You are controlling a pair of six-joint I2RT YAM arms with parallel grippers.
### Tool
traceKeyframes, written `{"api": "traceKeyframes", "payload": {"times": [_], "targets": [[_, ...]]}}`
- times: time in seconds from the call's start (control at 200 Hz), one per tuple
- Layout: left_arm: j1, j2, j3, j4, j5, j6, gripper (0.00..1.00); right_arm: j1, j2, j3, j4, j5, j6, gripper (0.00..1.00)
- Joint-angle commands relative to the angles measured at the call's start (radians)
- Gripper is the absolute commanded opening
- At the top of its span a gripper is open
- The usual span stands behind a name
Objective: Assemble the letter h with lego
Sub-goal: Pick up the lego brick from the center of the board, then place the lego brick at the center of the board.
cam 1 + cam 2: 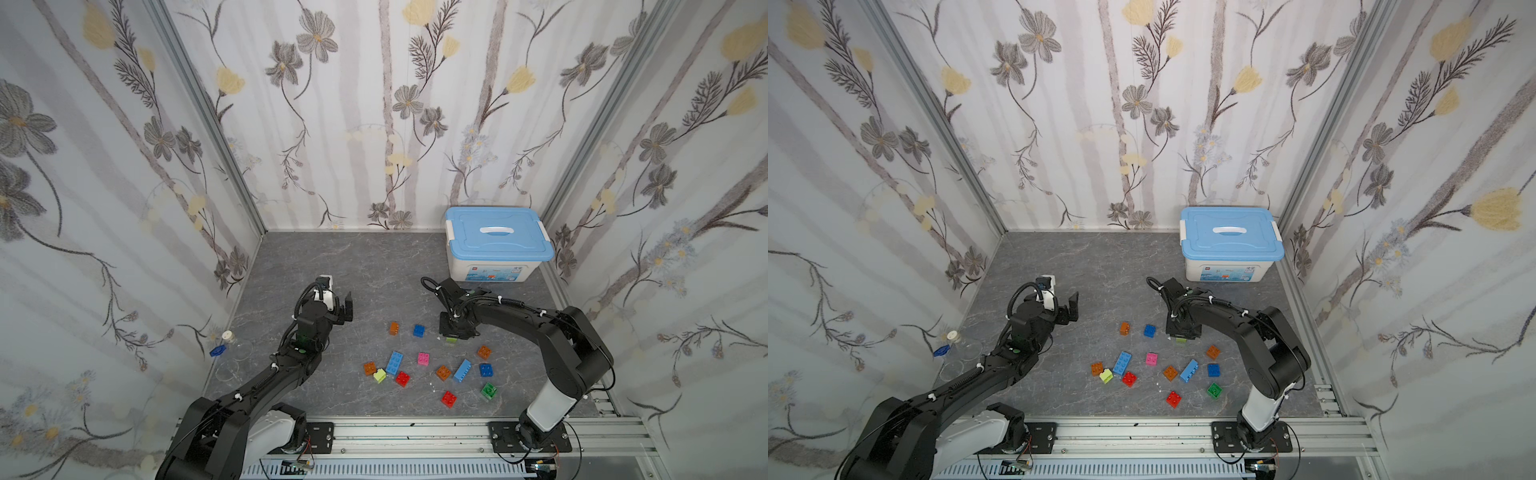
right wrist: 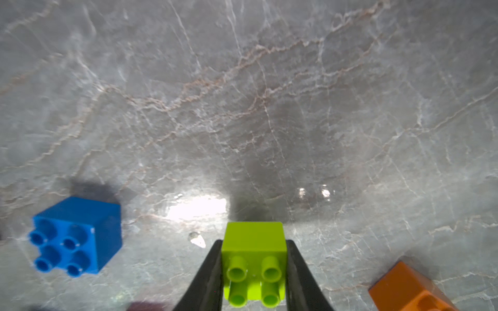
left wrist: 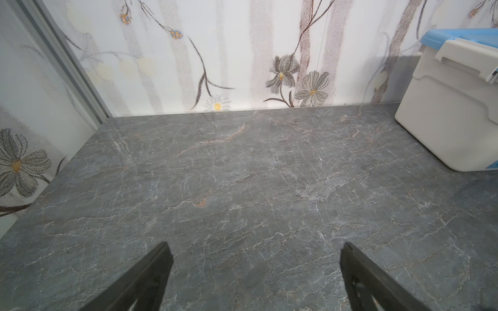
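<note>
Now right hand (image 2: 253, 242) clamped on lime brick (image 2: 253, 258), open tabletop (image 2: 269, 107) ahead; left hand (image 3: 256, 243) apart, well off walls (image 3: 215, 53).

From my console I see white wallpaper (image 1: 374, 124) printed with grey and yellow flowers on three sides; aluminium posts (image 1: 210, 120) in the far corners; a grey marble-veined tabletop (image 1: 353, 266); a white storage box (image 1: 459, 266), light-blue lid (image 1: 496, 249), far right; a bright glare (image 2: 196, 207) on the tabletop.

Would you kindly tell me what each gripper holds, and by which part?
The right gripper has the lime brick, jaws on two opposite side walls; the left gripper holds nothing.
</note>
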Motion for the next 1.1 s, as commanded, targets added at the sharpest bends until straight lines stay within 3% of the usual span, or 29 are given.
{"api": "traceKeyframes", "payload": {"times": [0.0, 0.235, 0.51, 0.704, 1.094], "targets": [[0.001, 0.003, 0.008, 0.025, 0.0, 0.008, 1.0, 0.001, -0.015, 0.021, -0.018, 0.018, 0.001, 0.3], [0.001, 0.013, 0.02, 0.013, 0.004, 0.009, 1.0, 0.0, 0.05, 0.166, -0.057, 0.017, -0.03, 0.32], [0.001, 0.004, 0.013, 0.018, 0.006, 0.01, 1.0, 0.007, 0.258, 0.406, -0.083, -0.002, -0.041, 0.32], [0.001, 0.005, 0.014, 0.019, 0.006, 0.008, 1.0, 0.029, 0.362, 0.485, -0.098, -0.008, -0.03, 0.33], [0.0, 0.006, 0.015, 0.02, -0.012, 0.004, 1.0, 0.042, 0.34, 0.525, -0.155, -0.011, -0.05, 0.56]]}}
